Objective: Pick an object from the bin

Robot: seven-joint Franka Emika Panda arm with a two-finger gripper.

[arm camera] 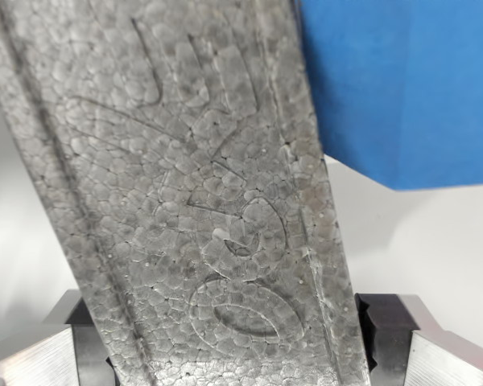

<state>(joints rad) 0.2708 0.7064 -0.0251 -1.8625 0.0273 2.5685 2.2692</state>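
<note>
**Operator:** What does the wrist view show of the claw?

**Legend:** You see the gripper (233,354) at the bottom edge. Its two metal fingers stand at either side of a grey foam piece (201,201): one finger (40,354) at the wrist view's left, the other (443,354) at the wrist view's right. The dark inner pads meet the foam's edges on both sides. Read the claw as clenched on the foam piece, its jaws held about as far apart as the foam's lower end is wide.

**Operator:** And where does the task's thing lie?

**Legend:** You find the foam piece between the fingers, rising from them to the top of the frame and leaning slightly toward the wrist view's left. It fills most of the picture. Its surface is a beaded, cell-like texture, with raised moulded characters running along its length; you cannot read them with certainty.

**Operator:** What else is in frame?

**Legend:** A blue object (402,88) occupies the upper corner at the wrist view's right, behind the foam piece, with its lower edge slanting. Whether it touches the foam cannot be told. A pale, plain surface (435,241) lies beyond both; you cannot tell from this view whether it is the bin.
</note>
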